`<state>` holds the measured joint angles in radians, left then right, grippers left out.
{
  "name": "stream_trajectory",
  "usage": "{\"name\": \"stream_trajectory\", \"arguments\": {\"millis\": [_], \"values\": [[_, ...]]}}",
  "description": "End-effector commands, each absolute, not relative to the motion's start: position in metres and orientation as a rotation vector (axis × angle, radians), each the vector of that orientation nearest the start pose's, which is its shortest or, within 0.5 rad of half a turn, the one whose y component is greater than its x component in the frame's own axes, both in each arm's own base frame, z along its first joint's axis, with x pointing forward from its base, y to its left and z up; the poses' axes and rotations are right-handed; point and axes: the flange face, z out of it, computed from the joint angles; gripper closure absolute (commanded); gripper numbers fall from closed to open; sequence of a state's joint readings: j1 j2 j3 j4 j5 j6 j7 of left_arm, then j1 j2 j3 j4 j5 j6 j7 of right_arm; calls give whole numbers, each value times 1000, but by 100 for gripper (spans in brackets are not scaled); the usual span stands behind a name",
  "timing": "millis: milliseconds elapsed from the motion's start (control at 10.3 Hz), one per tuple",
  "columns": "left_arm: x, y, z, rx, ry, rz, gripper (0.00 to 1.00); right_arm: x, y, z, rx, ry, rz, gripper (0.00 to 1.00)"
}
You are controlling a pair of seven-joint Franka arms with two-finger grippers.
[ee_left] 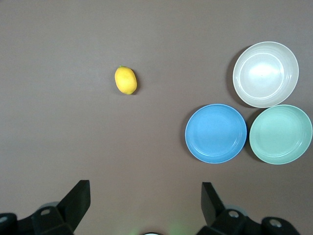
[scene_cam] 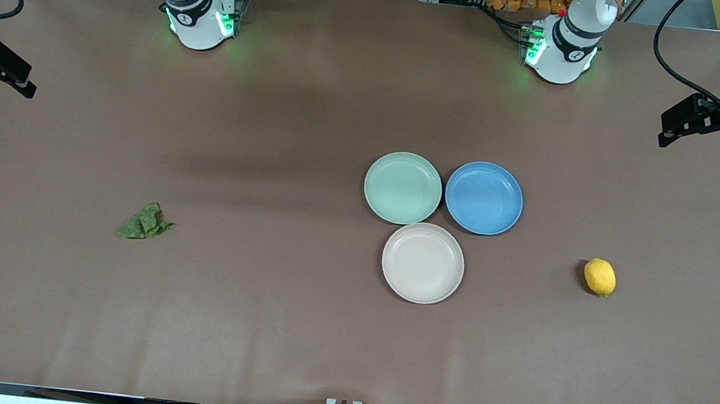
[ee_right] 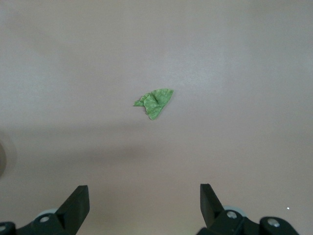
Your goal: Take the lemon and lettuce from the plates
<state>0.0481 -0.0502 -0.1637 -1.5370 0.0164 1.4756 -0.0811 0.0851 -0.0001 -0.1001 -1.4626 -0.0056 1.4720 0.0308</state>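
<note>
The lemon (scene_cam: 600,277) lies on the bare table toward the left arm's end, apart from the plates; it also shows in the left wrist view (ee_left: 125,80). The lettuce (scene_cam: 145,222) lies on the table toward the right arm's end and shows in the right wrist view (ee_right: 154,102). The mint green plate (scene_cam: 403,188) and the beige plate (scene_cam: 422,262) are empty. My left gripper (scene_cam: 672,128) is open and empty, raised at its end of the table (ee_left: 145,188). My right gripper (scene_cam: 28,81) is open and empty, raised at the right arm's end of the table (ee_right: 144,191).
An empty blue plate (scene_cam: 483,197) sits beside the mint plate, toward the left arm's end. The three plates touch in a cluster near the table's middle. The arm bases (scene_cam: 199,18) stand along the table's edge farthest from the front camera.
</note>
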Motion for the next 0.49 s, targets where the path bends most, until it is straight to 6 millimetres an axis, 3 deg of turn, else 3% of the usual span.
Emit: {"name": "stream_trajectory", "arguments": {"millis": [0,388], "values": [[526,-68,664,-3138,87,32,0,539,-8,667,-3128,58,-19,0],[526,-72,663,-3136,97,34,0,539,-6,657,-3127,51,29,0]]}}
